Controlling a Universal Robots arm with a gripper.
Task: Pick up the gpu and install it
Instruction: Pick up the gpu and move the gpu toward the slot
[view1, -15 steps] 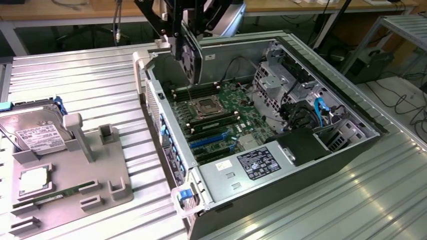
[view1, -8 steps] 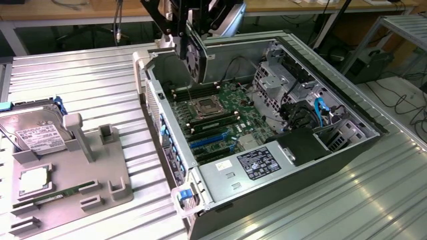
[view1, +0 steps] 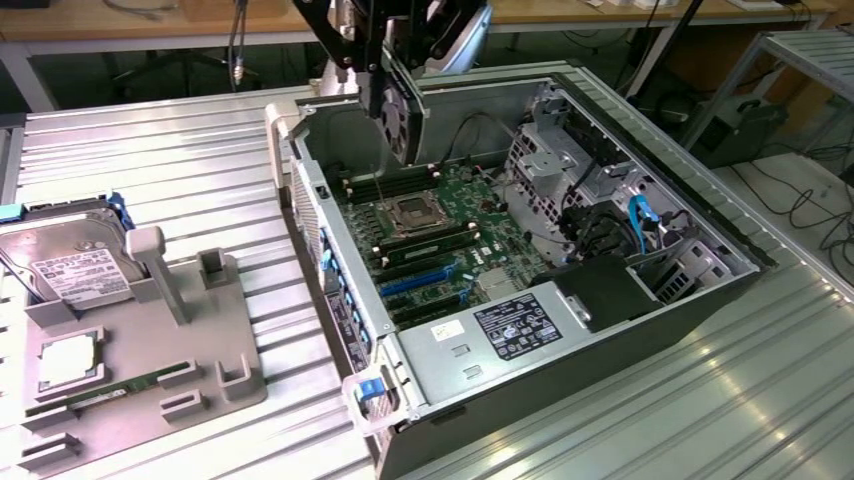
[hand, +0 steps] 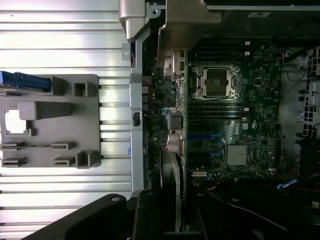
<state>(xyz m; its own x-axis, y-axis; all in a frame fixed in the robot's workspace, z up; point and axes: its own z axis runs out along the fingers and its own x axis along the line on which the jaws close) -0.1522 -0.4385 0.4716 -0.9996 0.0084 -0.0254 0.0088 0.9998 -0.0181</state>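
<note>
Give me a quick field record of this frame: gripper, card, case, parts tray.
gripper: shut on the graphics card, above the open case
graphics card: held on edge, hanging over the motherboard, not seated
computer case: lying on its side, panel off
motherboard: exposed, processor socket uncovered
parts tray: grey, on the exterior view's left of the case
hard drive: in the tray, label up
memory stick: lying in the tray
</note>
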